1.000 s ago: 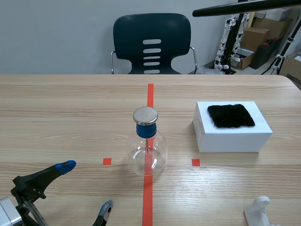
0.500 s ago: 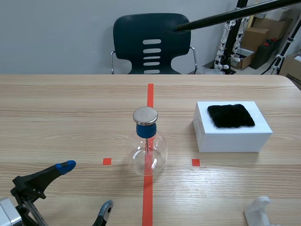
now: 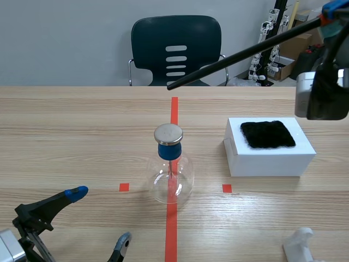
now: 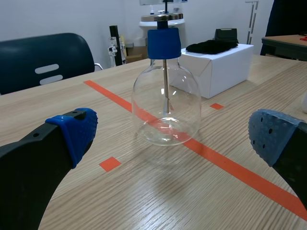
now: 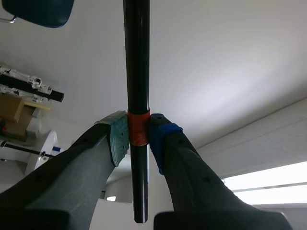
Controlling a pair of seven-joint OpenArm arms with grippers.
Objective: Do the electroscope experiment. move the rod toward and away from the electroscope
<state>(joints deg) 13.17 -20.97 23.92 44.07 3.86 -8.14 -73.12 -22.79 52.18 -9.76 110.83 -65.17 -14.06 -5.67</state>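
The rod (image 5: 136, 57), clamped in the right jaws, is cut off ahead of them. The left jaws gape empty, the electroscope (image 4: 165, 100) ahead and a white box (image 4: 218, 67) beyond.

1. Bright, even room light is falling on the table (image 3: 82, 125), leaving only a faint, soft shadow at the base of the electroscope (image 3: 172, 169).
2. Small highlights are glinting on the electroscope's glass bulb and metal cap.
3. In the right wrist view, bright panels (image 5: 278, 184) are glowing off to the side of the rod (image 5: 136, 72), which stands out dark against a plain pale wall.
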